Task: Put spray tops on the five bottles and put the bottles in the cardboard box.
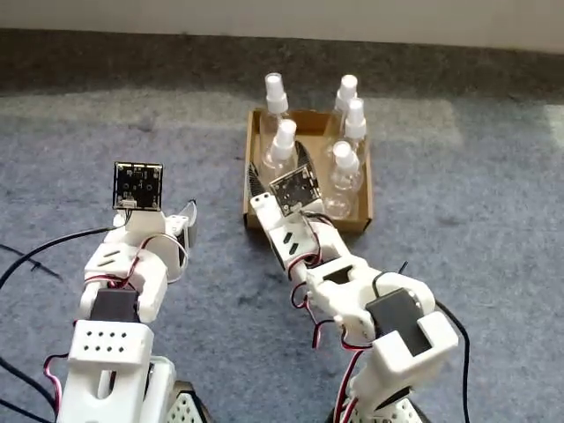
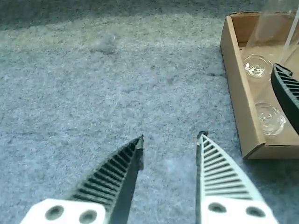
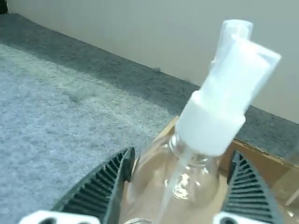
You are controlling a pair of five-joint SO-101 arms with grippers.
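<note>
Cardboard box (image 1: 310,115) at far middle of surface (image 1: 441,264); five spray-topped bottles (image 1: 343,181) upright inside. Right pincer (image 3: 182,156) spread wide, fingers flanking near-left bottle (image 1: 282,145). Left pincer (image 2: 171,137) parted, empty, between box and left edge.

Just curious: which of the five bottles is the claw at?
The near-left bottle in the box: the right gripper, open, straddles it; the other four stand free.

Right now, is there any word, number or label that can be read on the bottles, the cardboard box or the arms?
None can be read. The spray bottles are clear without labels, the cardboard box is plain; any marks on the wrist camera boards are too small.
</note>
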